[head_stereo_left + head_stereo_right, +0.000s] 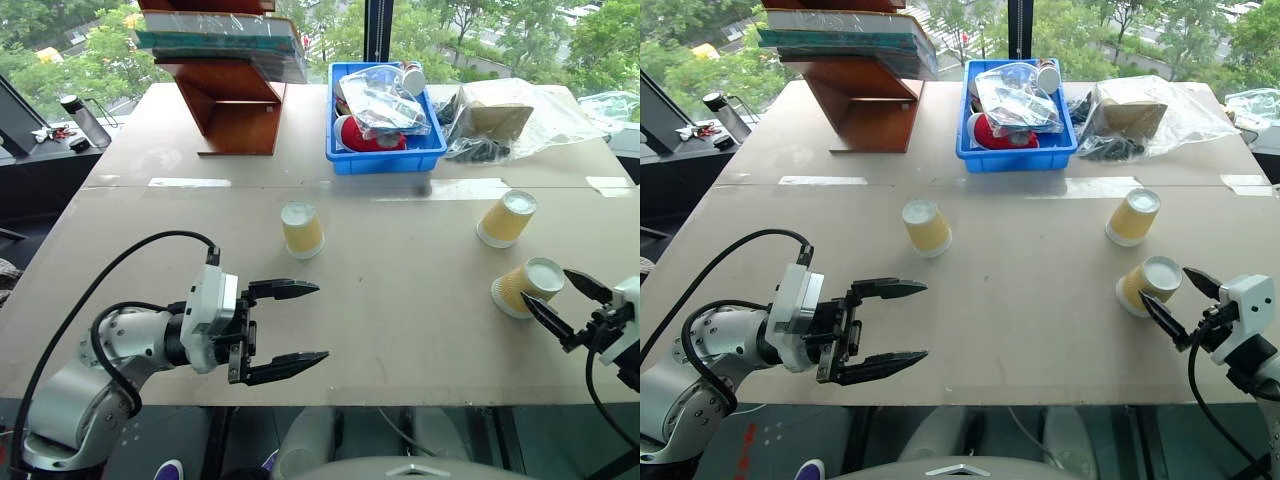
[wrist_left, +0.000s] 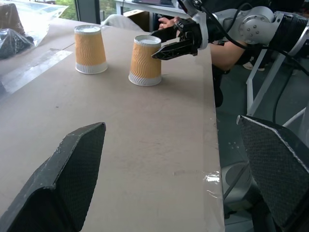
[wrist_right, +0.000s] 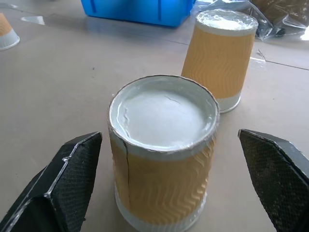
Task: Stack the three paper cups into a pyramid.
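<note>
Right tool [image 1: 558, 298] spread wide, flanking nearest upside-down paper cup [image 1: 527, 287] near worktop [image 1: 400, 300] edge, second cup [image 1: 507, 218] just behind, third cup [image 1: 301, 229] well apart, left tool [image 1: 290, 324] spread, empty; risk: lopsided closing tipping or crushing thin ribbed wall.

Three paper cups [image 1: 302, 229] [image 1: 507, 218] [image 1: 527, 287] — upside down (unstacked)

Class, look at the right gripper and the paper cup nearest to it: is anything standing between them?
Nothing visible does. The right gripper is open, its fingers flanking the nearest paper cup with bare table in between. The second cup stands behind it, apart, and the third cup is far to the left.
</note>
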Action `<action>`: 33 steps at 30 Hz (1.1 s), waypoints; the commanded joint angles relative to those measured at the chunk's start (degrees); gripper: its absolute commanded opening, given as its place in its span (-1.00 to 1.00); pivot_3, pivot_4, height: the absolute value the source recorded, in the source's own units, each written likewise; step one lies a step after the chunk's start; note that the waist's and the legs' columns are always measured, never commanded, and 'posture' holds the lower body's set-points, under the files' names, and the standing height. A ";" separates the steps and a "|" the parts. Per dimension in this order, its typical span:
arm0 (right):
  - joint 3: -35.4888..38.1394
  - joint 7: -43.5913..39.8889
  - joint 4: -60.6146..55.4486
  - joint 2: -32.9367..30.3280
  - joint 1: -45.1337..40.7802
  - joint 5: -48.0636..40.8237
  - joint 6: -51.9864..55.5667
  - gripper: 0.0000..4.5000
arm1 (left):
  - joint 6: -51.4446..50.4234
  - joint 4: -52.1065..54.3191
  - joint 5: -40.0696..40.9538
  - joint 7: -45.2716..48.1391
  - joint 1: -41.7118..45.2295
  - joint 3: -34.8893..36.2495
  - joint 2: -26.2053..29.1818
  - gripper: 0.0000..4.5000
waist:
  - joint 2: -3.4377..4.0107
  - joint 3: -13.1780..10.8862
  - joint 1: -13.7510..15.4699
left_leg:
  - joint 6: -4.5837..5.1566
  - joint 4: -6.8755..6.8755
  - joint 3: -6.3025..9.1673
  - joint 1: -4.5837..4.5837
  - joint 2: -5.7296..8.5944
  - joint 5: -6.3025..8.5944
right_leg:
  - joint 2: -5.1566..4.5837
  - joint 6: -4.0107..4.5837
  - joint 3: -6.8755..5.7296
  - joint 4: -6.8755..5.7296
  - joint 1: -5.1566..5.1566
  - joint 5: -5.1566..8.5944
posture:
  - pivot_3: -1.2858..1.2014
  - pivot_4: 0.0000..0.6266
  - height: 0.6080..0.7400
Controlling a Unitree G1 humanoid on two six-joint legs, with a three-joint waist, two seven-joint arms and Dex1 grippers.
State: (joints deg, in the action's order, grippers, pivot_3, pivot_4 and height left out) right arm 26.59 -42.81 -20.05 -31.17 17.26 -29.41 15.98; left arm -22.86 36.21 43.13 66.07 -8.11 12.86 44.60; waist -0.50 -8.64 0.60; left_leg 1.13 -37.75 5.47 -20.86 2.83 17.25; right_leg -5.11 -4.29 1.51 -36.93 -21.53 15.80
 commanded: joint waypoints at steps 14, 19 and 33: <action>-2.99 5.58 -3.68 0.20 -4.94 -1.62 3.70 0.99 | 0.66 -0.07 0.96 -0.62 0.40 -0.09 0.01 1.00 | 0.00 0.00 -0.03 | -0.02 0.01 0.00 0.00 0.00 -0.01 | 0.02 0.00 0.00 0.00 -0.01 0.00 | 0.03 -0.52 1.00; -2.85 5.90 -4.42 -0.38 -5.12 -2.04 4.13 0.19 | -0.15 0.72 1.45 -1.35 0.57 -0.06 0.27 1.00 | 0.00 -0.01 -0.09 | -0.02 0.01 0.00 0.00 0.00 -0.01 | 0.03 0.00 0.00 0.00 -0.01 0.00 | 0.03 -0.52 1.00; -16.12 7.19 -16.41 -3.75 -16.40 -4.67 15.19 0.03 | 0.32 -1.33 -0.05 -1.50 -0.67 -0.22 -0.26 1.00 | -0.01 -0.03 -1.59 | -0.02 0.02 0.00 0.02 -0.04 -0.01 | 0.07 -0.01 0.01 -0.01 -0.02 0.00 | 0.03 -0.52 1.00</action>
State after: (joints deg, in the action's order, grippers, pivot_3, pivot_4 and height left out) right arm 13.36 -36.46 -33.59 -34.89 3.09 -33.23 29.32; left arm -23.34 34.83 42.95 64.50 -8.18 12.56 44.52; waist -0.51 -8.67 -0.99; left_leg 1.12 -37.72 5.48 -20.86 2.79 17.24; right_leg -5.03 -4.30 1.52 -36.93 -21.58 15.79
